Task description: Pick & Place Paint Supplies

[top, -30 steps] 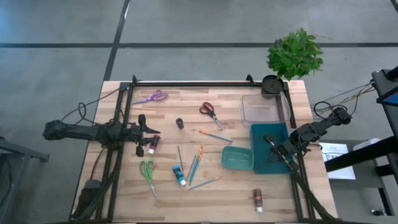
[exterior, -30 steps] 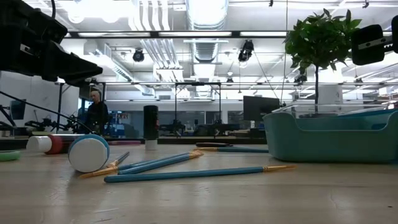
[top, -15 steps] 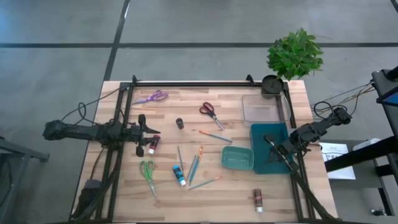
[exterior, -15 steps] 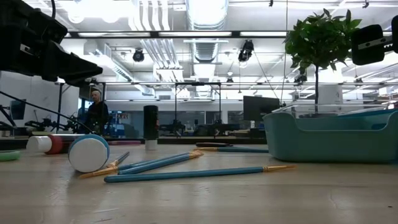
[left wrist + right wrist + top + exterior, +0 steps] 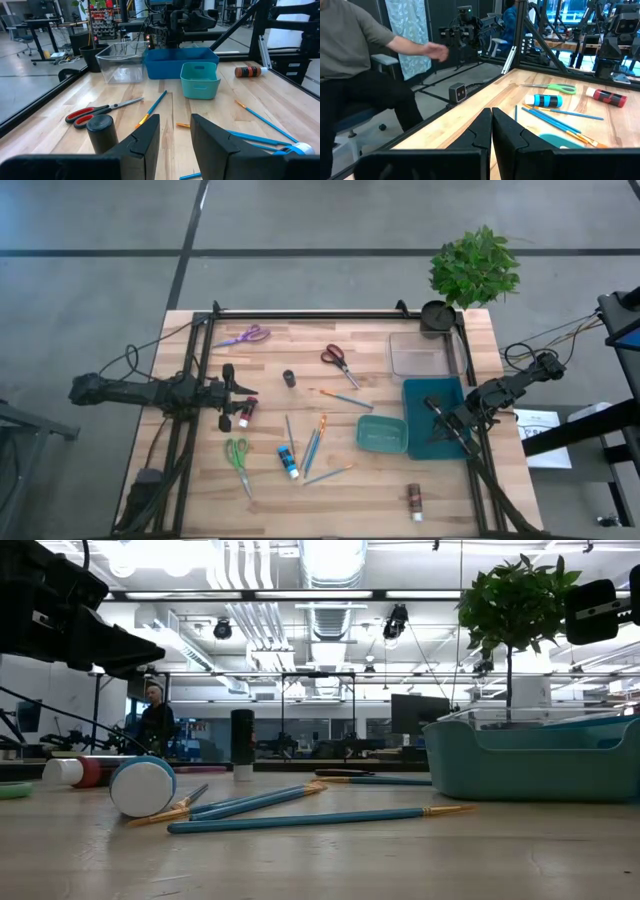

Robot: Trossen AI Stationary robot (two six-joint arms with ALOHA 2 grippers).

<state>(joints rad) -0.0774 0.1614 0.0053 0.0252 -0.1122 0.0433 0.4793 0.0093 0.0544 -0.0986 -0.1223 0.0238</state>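
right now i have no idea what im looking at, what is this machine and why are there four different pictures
It is a robot with two dark arms at a wooden table. One picture looks straight down, one looks level across the tabletop, and two come from cameras on the arms' wrists.

The left gripper hovers beside a pink paint tube, jaws slightly apart, holding nothing. The right gripper is shut and empty, above a dark blue bin.

On the table lie blue paintbrushes, a blue paint tube, a brown paint tube, a small teal tray, three pairs of scissors, a clear box and a potted plant.
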